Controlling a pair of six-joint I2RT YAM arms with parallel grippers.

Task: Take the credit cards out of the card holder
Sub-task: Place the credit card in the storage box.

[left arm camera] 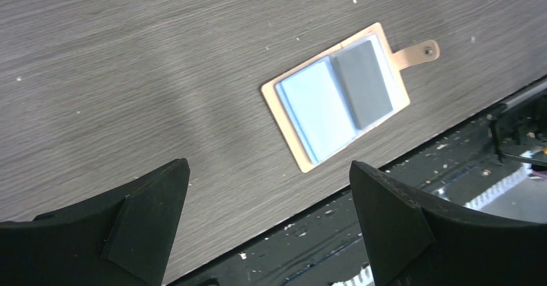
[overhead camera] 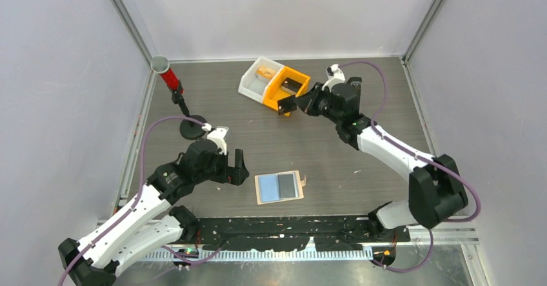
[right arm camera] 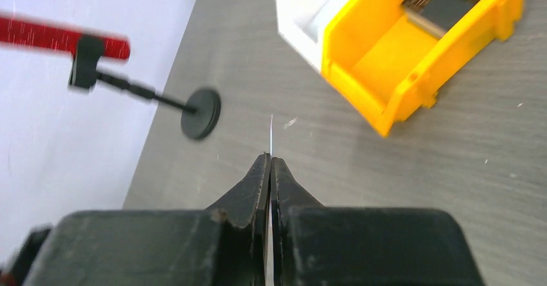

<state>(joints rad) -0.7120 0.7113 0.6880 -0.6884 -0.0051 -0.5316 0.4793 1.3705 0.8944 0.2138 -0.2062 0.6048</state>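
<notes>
Top external, right hand pinching perhaps a card, unreadable

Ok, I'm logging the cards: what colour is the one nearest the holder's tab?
The card is dark grey, clearest in the left wrist view.

Soft, even light, faint shadows; right wrist view is motion-blurred, the others sharp.

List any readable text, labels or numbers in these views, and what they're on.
None readable.
Light blue card and grey card in the card holder: faces look blank.
Orange bin, white bin: no label shows.
Thin card pinched in the right gripper: edge-on, face hidden.
</notes>
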